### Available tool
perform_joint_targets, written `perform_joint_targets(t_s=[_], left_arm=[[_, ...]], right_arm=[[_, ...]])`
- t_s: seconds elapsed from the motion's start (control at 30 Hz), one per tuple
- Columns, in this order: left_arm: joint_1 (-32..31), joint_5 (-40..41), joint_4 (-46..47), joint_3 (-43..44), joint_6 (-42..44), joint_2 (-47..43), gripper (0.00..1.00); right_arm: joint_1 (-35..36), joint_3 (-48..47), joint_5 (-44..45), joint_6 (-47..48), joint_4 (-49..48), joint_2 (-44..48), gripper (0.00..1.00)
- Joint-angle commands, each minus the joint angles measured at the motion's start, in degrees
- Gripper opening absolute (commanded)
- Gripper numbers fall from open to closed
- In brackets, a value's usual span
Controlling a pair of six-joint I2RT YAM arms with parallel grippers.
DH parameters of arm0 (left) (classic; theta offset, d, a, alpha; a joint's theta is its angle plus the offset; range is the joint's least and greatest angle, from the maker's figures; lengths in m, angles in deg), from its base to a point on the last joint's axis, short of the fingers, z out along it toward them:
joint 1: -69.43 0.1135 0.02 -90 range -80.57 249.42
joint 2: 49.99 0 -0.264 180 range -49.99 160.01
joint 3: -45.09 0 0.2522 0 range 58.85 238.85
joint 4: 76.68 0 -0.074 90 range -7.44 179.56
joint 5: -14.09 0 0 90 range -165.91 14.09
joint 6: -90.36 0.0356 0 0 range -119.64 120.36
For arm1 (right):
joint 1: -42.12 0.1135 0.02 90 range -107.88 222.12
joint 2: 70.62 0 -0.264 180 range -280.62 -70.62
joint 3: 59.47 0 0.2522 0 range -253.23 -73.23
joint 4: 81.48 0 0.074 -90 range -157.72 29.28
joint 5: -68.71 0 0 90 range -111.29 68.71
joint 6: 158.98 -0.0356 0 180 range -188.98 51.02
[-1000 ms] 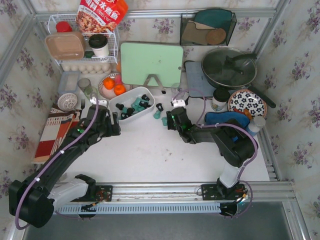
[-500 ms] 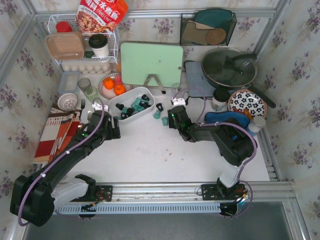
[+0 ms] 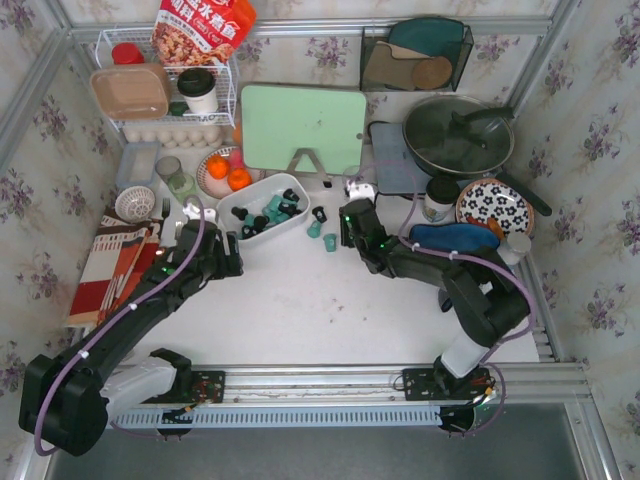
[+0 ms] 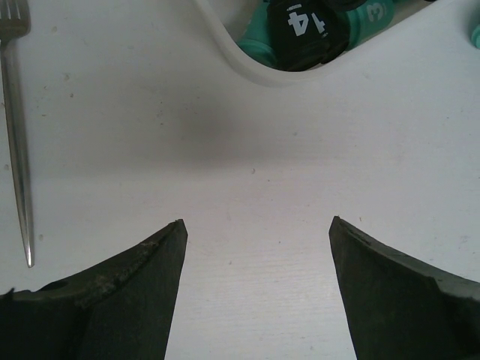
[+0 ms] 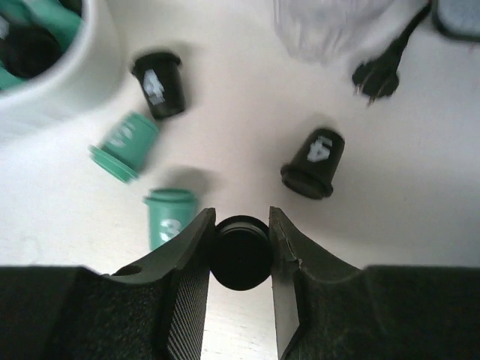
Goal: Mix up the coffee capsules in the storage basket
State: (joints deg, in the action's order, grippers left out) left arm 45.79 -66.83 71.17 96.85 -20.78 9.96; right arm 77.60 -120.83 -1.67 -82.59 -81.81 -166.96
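The white storage basket (image 3: pixel 275 232) sits left of centre with teal and black coffee capsules (image 3: pixel 268 212) in it. Loose capsules lie right of it: a black one (image 5: pixel 160 82), a teal one on its side (image 5: pixel 124 145), an upright teal one (image 5: pixel 169 214) and a black one marked 4 (image 5: pixel 315 163). My right gripper (image 5: pixel 240 214) (image 3: pixel 347 222) is shut on another black capsule (image 5: pixel 241 251), both fingers against its sides. My left gripper (image 4: pixel 255 221) (image 3: pixel 232 262) stands open over bare table just short of the basket's corner (image 4: pixel 247 64).
A fork (image 4: pixel 16 135) lies left of the left gripper. A black plug (image 5: pixel 379 71) and a clear glass (image 5: pixel 330 22) sit beyond the loose capsules. Behind stand a green cutting board (image 3: pixel 303 125), a plate of oranges (image 3: pixel 222 170), a lidded pan (image 3: pixel 458 135) and a wire rack (image 3: pixel 165 100).
The right gripper's jaws have narrowed onto the black capsule, and the gripper has shifted slightly toward the back. The left gripper has stayed about where it was by the basket.
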Motion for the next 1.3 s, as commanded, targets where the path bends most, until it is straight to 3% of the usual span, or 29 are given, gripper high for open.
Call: perform_joint_targets(t_s=[0.0, 0.2, 0.53, 0.93, 1.27], left_arm=[[0.00, -1.57, 0.08, 0.41, -0.65, -0.26, 0.79], [0.00, -2.05, 0.25, 0.41, -0.82, 0.41, 0.79], [0.00, -1.81, 0.29, 0.41, -0.88, 1.08, 0.79], [0.00, -2.03, 0.44, 0.72, -0.92, 2.54, 0.79], [0.00, -2.14, 0.46, 0.78, -0.94, 2.85, 0.79]], right_arm=[[0.02, -3.49, -0.51, -0.46, 3.08, 4.84, 0.13], [0.11, -12.91, -10.67, -0.22, 2.27, 6.69, 0.09], [2.26, -30.67, -18.67, -2.46, -0.77, -8.66, 0.09], [4.22, -42.37, -15.38, -1.97, 3.73, -27.07, 0.14], [5.56, -46.42, -15.35, -2.07, 5.59, -33.26, 0.17]])
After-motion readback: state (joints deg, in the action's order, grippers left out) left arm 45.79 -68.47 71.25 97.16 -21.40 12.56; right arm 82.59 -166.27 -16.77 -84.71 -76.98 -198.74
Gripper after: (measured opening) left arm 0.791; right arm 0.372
